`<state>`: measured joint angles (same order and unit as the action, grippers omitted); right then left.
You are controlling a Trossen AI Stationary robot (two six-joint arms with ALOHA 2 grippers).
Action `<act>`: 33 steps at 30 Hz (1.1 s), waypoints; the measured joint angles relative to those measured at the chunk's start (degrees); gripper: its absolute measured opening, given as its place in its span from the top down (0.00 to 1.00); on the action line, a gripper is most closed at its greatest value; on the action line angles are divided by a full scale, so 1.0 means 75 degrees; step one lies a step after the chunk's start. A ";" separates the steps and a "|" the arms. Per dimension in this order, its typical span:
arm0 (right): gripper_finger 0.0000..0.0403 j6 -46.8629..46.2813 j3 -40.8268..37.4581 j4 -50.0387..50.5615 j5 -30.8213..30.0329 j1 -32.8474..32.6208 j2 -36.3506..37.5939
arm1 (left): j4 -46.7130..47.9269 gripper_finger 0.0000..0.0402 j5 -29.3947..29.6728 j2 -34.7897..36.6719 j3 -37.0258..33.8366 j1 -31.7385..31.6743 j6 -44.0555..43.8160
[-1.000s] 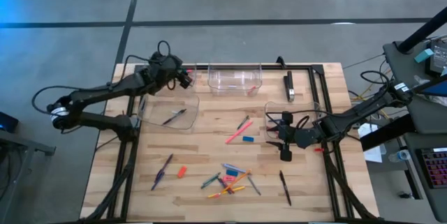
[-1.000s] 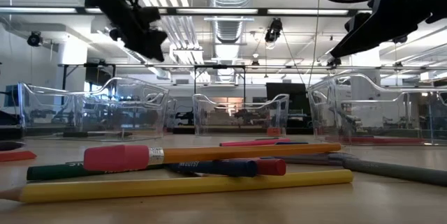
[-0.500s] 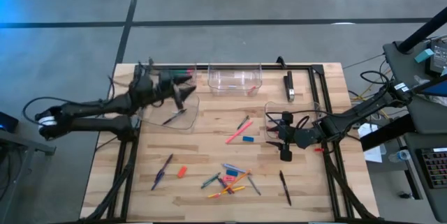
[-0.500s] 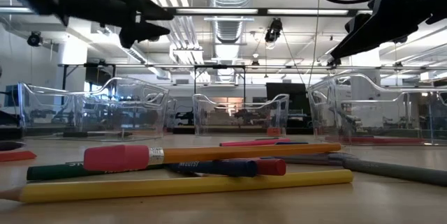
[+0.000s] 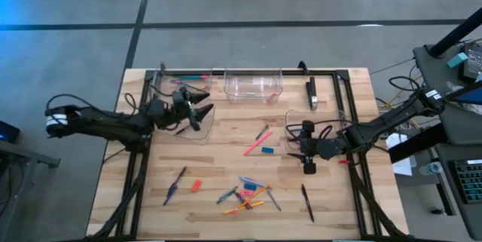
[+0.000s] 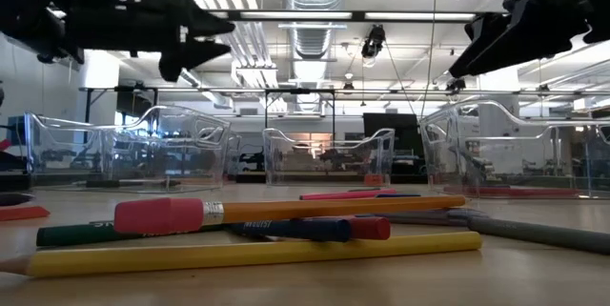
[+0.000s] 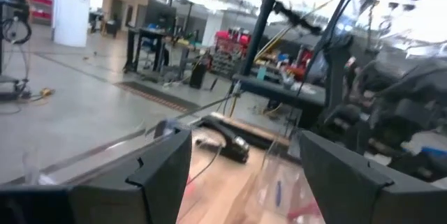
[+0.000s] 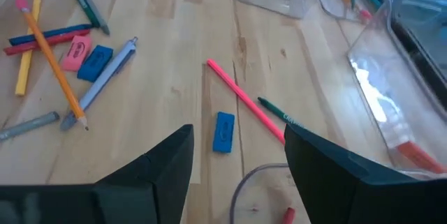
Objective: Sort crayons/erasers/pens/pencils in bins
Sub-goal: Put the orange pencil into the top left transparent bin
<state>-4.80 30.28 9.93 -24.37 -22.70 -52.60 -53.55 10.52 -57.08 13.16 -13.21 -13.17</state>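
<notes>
Right gripper [image 5: 307, 159] hovering open, empty, over surface [image 5: 226, 159].
Right wrist view showing blue eraser [image 8: 223, 132] lying just ahead of it; left gripper [image 5: 202, 112] open over bin [image 5: 184, 133].

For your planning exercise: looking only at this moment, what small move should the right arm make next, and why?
Probably lower the right tool, which hangs open and empty, toward the blue eraser just ahead of it. The eraser lies loose on the table beside the pink pencil, outside any bin, with nothing on top of it.
</notes>
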 joint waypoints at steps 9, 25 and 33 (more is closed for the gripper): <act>0.47 0.0217 -0.0127 -0.0075 0.1818 0.1507 0.0000 | -0.1847 0.38 0.0268 -0.1737 0.0040 -0.0003 0.0429; 0.47 0.1051 0.0342 -0.1342 0.4911 0.3552 -0.1278 | -0.1919 0.38 0.0218 -0.1471 0.0319 0.0014 0.1403; 0.47 0.1325 0.1785 -0.0562 0.5133 0.3547 -0.3193 | -0.0416 0.38 0.0207 -0.0060 0.0308 0.0240 0.1204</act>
<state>5.13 43.67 5.72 14.13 3.90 -76.55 -56.67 12.08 -57.53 15.46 -11.41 -4.14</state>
